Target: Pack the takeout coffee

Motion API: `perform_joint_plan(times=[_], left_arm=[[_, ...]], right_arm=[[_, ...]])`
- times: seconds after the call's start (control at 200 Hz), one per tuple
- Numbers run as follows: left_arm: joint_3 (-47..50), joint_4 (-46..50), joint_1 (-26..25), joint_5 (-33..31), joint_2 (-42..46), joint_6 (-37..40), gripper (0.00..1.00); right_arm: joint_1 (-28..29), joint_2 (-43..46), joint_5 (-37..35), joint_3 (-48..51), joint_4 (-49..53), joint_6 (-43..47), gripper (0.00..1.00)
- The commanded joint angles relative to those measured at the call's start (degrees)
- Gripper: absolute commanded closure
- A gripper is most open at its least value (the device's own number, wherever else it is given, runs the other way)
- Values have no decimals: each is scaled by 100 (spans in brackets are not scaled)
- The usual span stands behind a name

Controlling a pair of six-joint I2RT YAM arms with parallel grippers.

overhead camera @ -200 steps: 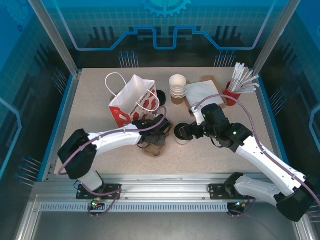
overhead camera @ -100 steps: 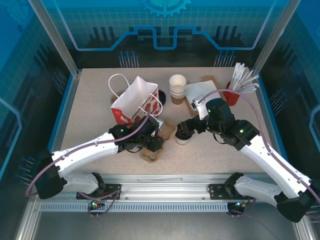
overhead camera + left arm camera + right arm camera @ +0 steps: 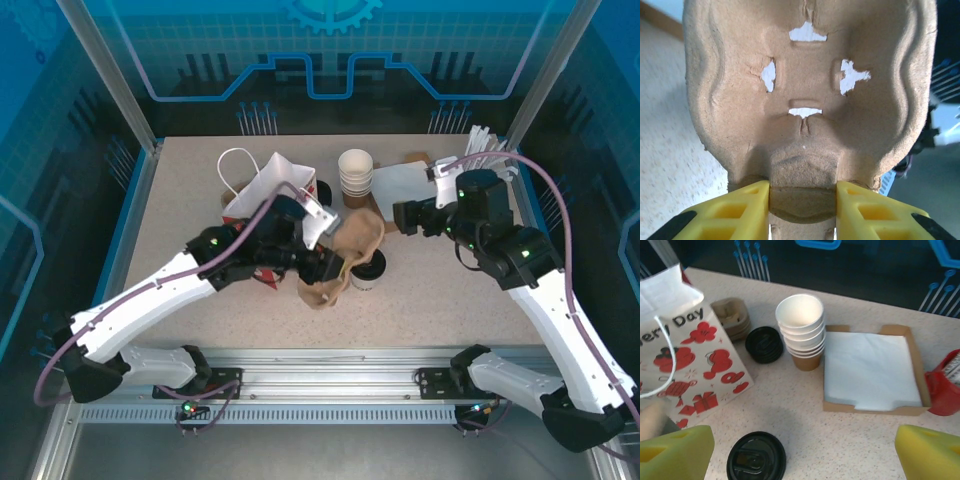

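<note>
Speckled beige table [image 3: 180, 200] lies inside a blue-lit enclosure. Near its centre the left gripper [image 3: 325, 262] is clamped on a brown pulp cup carrier [image 3: 352, 245], which it holds off the table; in the left wrist view its yellow fingers [image 3: 747, 205] pinch the carrier's [image 3: 805, 90] narrow middle from both sides. The takeout coffee [image 3: 368, 272] stands on the table, partly hidden by the carrier, at 6 o'clock from the stack of lidless cups [image 3: 355, 175]. The right gripper [image 3: 405, 216] hovers at 2 o'clock from the coffee, jaws spread wide and holding nothing; its wrist view shows the coffee's black lid [image 3: 756, 457] below. A white paper bag [image 3: 268, 185] stands at 9 o'clock from the stack, a napkin tray [image 3: 405, 182] at 3 o'clock.
</note>
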State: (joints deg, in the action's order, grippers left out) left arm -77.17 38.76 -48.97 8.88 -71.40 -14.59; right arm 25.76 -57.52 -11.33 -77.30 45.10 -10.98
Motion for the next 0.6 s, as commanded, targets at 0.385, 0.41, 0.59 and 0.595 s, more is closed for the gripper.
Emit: perform_joint_plan(times=[0.385, 0.41, 0.59, 0.595], left_arm=[[-1849, 1184, 2391, -596, -40, 646, 66], [-1874, 1221, 2530, -607, -70, 700, 66], [-2113, 1399, 3102, -679, -387, 992, 66], [-2124, 1402, 3103, -687, -403, 1001, 66]], right_arm=[[747, -1142, 2423, 301, -1812, -1074, 15], [871, -1331, 2410, 244, -1898, -1099, 15], [1154, -2444, 2497, -134, -2317, -1353, 22], [1157, -2468, 2492, -148, -2319, -1349, 23]])
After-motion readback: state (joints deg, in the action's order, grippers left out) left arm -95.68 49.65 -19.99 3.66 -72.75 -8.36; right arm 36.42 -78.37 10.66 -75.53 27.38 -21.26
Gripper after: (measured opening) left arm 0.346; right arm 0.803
